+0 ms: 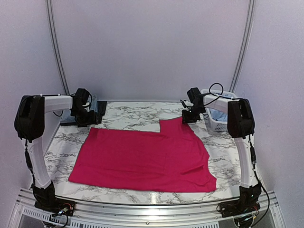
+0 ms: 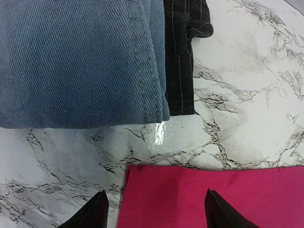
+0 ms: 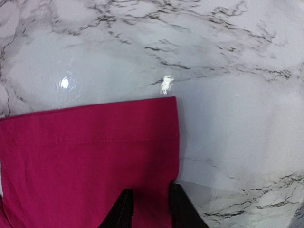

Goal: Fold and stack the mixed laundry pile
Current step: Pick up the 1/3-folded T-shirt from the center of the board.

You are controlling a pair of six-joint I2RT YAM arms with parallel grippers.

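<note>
Here's the pink-red T-shirt (image 1: 142,159), spread flat and smooth across the middle of the glossy, grey-veined marble table (image 1: 133,111), a broad matte sheet with one short sleeve (image 3: 95,152) pointing at the far right corner. The left gripper (image 2: 159,216) hangs over the shirt's far left corner, its dark pointed fingertips (image 2: 95,213) standing wide apart, one over bare marble and one over cloth, nothing clamped. Just beyond it lies a folded denim piece (image 2: 76,61), faded blue with a ribbed twill weave and stitched seams, its edge square. Tucked against that on the right is a dark denim piece (image 2: 183,57), also folded. Both lie apart from the shirt, with a strip of marble between.

Over at the sleeve, the right gripper (image 3: 152,209) has its fingertips drawn close over the hemmed end, pink fabric showing between them; whether they actually pinch it, I can't tell. A white slatted basket (image 1: 219,124) stands at the far right edge.
</note>
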